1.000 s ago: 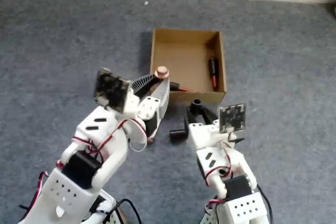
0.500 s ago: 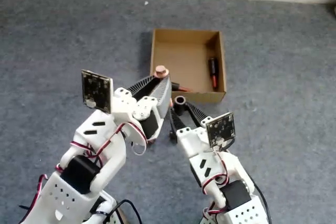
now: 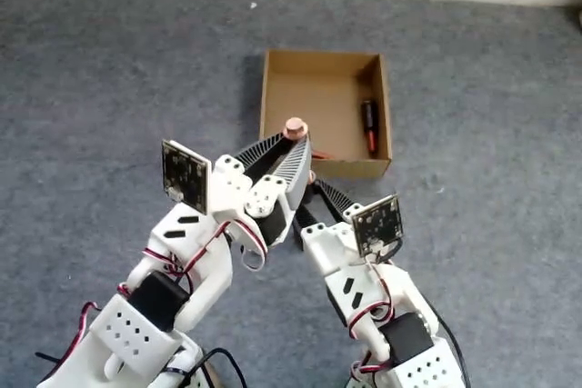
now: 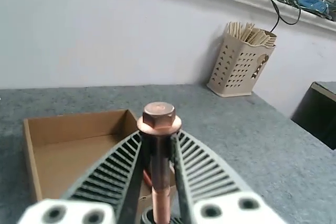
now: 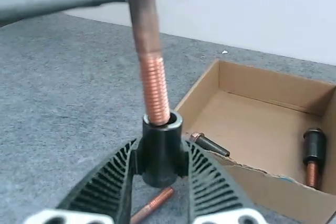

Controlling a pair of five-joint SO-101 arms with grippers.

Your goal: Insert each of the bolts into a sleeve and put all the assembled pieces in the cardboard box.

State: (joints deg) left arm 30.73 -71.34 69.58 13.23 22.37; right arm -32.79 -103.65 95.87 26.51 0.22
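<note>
One bolt point(image 5: 151, 72) tip inside sleeve point(image 5: 160, 139) in right gripper point(image 5: 159, 163).

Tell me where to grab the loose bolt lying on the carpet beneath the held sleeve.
Take the loose bolt by its shank from straight above, closing across its length. It lies flat on the carpet, so likely only its sides are free.

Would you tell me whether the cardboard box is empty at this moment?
No, an assembled bolt and sleeve lies inside the cardboard box, close to one side wall.
</note>
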